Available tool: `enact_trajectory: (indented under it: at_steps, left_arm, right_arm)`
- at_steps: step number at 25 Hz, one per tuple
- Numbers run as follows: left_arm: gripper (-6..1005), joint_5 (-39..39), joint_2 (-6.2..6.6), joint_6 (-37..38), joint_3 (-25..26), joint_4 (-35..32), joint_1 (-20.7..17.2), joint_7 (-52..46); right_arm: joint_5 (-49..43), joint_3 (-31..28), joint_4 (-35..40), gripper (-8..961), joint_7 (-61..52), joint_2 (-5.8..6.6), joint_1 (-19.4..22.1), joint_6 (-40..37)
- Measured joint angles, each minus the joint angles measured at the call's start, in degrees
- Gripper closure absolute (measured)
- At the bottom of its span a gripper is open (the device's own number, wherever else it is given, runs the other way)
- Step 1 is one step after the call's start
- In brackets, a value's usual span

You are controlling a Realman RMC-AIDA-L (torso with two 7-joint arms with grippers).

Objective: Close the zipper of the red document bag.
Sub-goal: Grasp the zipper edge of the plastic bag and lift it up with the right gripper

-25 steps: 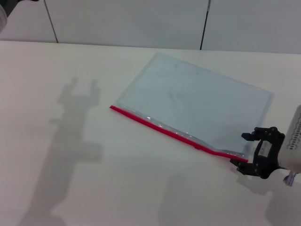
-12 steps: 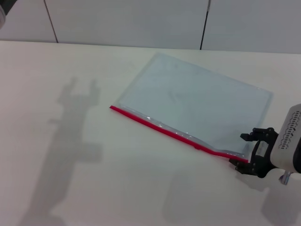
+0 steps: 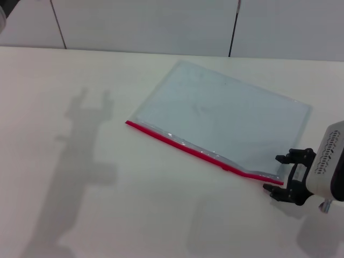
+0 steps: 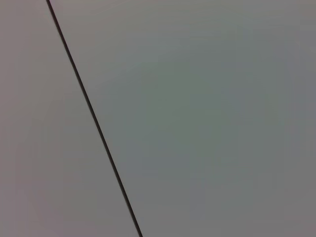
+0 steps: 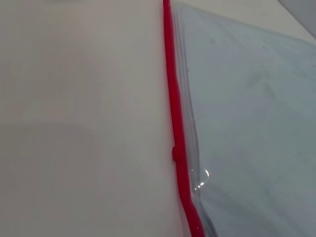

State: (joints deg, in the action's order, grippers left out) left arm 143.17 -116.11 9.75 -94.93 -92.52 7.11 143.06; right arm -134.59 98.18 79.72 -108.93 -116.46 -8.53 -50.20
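flat translucent pale blue-grey plastic document bag (image 3: 223, 121) lies on the white table (image 3: 107, 204), right of centre, its long axis diagonal: bright red zipper strip (image 3: 201, 153) along the near long edge, running from the table's middle toward the near right. black right gripper (image 3: 286, 173) sits just off the strip's right end, fingers apart, gripping nothing. approach step, zipper apparently not pulled yet. small red slider bump (image 5: 176, 154) shows partway along the strip in the right wrist view; next move likely needs pinching the bag's right end, by the end of the strip. left gripper out of sight, arm parked high on the left.
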Motion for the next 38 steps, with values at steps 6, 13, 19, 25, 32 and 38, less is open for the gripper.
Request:
enact_trajectory:
  at_steps: [6, 13, 19, 25, 32, 38]
  left_arm:
    - [396, 0.0, 0.02, 0.0, 0.0, 0.1, 0.3, 0.0]
    - [396, 0.0, 0.01, 0.0, -0.5, 0.1, 0.4, 0.0]
    - [396, 0.0, 0.01, 0.0, -0.5, 0.2, 0.5, 0.0]
    - [396, 0.0, 0.05, 0.0, -0.5, 0.2, 0.5, 0.0]
    - [397, 0.0, 0.1, 0.0, -0.5, 0.2, 0.4, 0.0]
    - [398, 0.0, 0.1, 0.0, -0.5, 0.2, 0.4, 0.0]
  right_arm:
    - [-0.4, 0.7, -0.3, 249, -0.1, 0.0, -0.8, 4.0]
    - [-0.4, 0.8, -2.1, 250, -0.2, 0.01, -2.1, 4.8]
    - [-0.7, 1.4, -4.3, 251, -0.9, 0.07, -3.4, 5.2]
    - [-3.9, 1.7, -4.4, 252, -2.5, 0.03, -3.7, 5.2]
    - [-5.9, 1.9, -4.4, 254, -4.0, 0.0, -4.0, 6.1]
    - [-5.9, 2.1, -4.0, 262, -5.1, 0.0, -4.1, 7.3]
